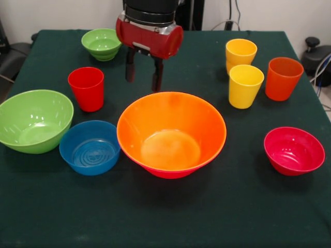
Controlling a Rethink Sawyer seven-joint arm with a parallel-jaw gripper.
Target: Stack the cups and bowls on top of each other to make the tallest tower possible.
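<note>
I hold the claw (143, 72), fingers apart and empty, at twelve o'clock above the large orange bowl (171, 133) mid-worktop (165, 217), the likely tower base, with the cups and smaller bowls spread around it, unstacked

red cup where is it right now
In the front view the red cup stands upright left of centre, behind the small blue bowl, with the large green bowl at its front left and the claw to its right.
</note>
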